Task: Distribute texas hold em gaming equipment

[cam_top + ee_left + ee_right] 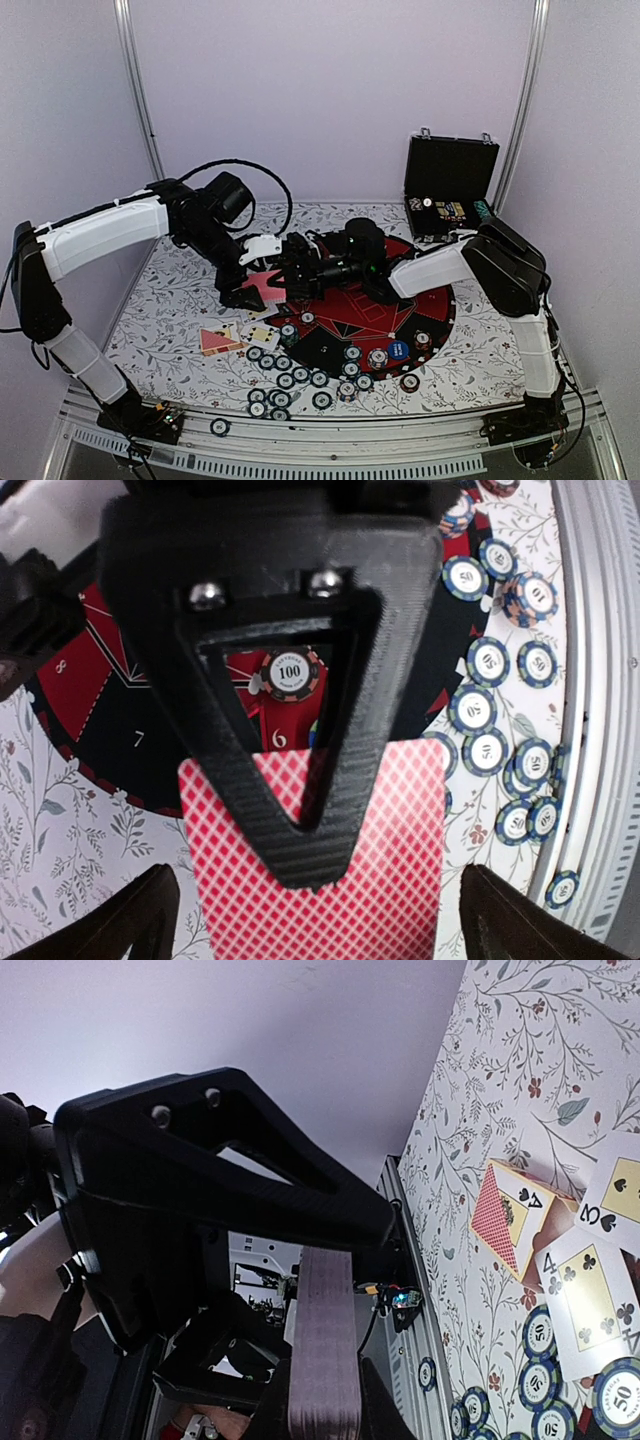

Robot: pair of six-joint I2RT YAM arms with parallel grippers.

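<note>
cards (322,1345) | right tool (320,1295) grasping them | left tool (338,925) released | chip (290,673) reads 100

A floral-patterned table (150,330) is covered at centre right by a round red-and-black mat (432,312); a black case (450,180) is stood far right, while playing cards (219,340) and poker chips (285,380) are scattered near left.

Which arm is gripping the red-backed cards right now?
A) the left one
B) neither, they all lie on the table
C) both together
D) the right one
D: the right gripper is shut on a stack of red-backed cards, seen edge-on between its fingers, while the left gripper stands wide open with its fingers spread to either side.
</note>
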